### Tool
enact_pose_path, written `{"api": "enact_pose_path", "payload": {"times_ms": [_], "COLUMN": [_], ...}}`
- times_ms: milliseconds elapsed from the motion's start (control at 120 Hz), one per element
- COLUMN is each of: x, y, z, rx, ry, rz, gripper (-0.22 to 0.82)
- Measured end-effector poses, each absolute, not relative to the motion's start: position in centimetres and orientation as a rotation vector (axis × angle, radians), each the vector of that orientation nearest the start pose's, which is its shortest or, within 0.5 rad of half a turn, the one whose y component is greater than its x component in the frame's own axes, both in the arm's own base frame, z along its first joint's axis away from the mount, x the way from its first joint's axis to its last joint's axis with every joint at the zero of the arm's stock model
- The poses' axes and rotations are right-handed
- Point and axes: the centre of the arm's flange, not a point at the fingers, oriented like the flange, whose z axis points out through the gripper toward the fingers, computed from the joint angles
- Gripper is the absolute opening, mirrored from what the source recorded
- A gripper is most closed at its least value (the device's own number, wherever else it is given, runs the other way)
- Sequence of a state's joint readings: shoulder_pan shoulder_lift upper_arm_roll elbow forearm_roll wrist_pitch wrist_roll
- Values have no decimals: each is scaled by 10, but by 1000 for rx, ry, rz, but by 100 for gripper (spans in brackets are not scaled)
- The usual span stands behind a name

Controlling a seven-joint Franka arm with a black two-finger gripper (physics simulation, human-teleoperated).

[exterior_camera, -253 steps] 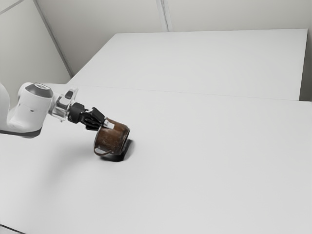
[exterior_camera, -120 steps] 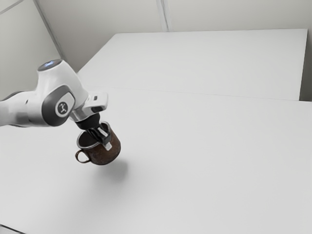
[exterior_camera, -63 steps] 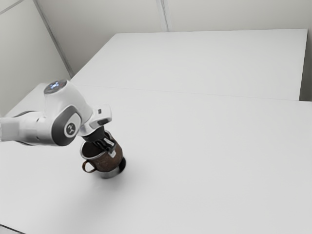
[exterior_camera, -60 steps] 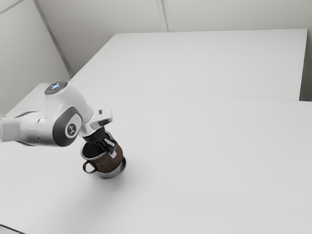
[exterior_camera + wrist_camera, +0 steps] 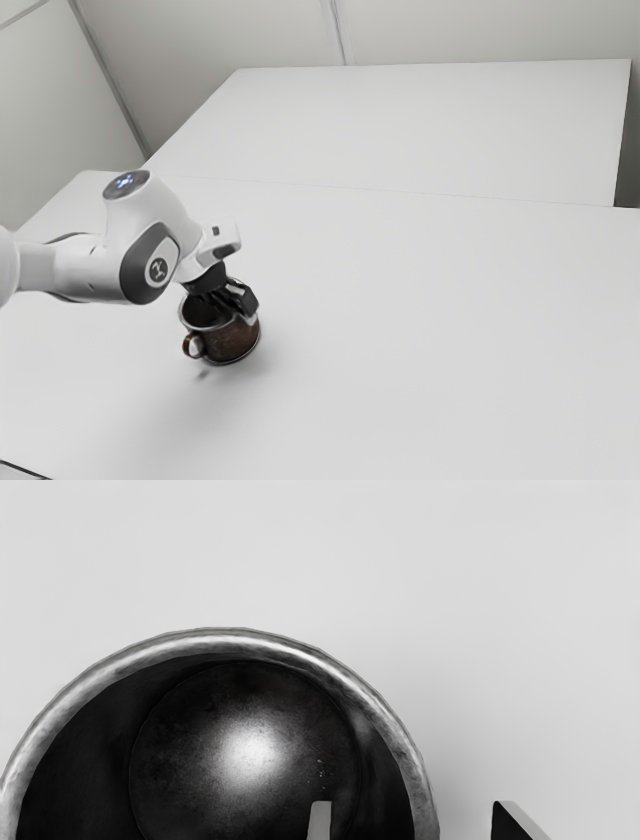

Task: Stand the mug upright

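One brown, weathered cylindrical mug point(image 5: 230, 342) with a silvery metal rim stands upright on the smooth white table point(image 5: 450, 330), its mouth facing up and its looped handle point(image 5: 193, 346) toward the exterior view's left. Above it, a white jointed robot arm point(image 5: 85, 270) reaches down with a black two-finger gripper point(image 5: 240, 313), spread open astride the rim: one finger point(image 5: 320, 822) inside the dark, rounded interior, the other outside, with gaps visible between both fingertips and the mug's wall.
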State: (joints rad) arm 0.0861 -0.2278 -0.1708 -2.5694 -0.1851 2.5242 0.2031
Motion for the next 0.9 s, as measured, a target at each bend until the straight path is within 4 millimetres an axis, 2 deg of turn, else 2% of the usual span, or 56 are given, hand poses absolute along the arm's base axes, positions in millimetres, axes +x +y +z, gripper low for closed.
{"api": "enact_pose_path", "payload": {"times_ms": [133, 308, 442, 608, 767, 900], "x": [466, 491, 513, 533, 537, 542], "y": [-41, -49, -56, -62, -62, -62], "z": [402, 455, 494, 530, 558, 585], "rx": [-3193, -3195, -3191, -3186, -3182, -3171], "ry": [244, 250, 245, 220, 180, 156], "rz": [-324, -234, -154, -52, 15, 5], "gripper": [44, 53, 57, 59, 60, 60]}}
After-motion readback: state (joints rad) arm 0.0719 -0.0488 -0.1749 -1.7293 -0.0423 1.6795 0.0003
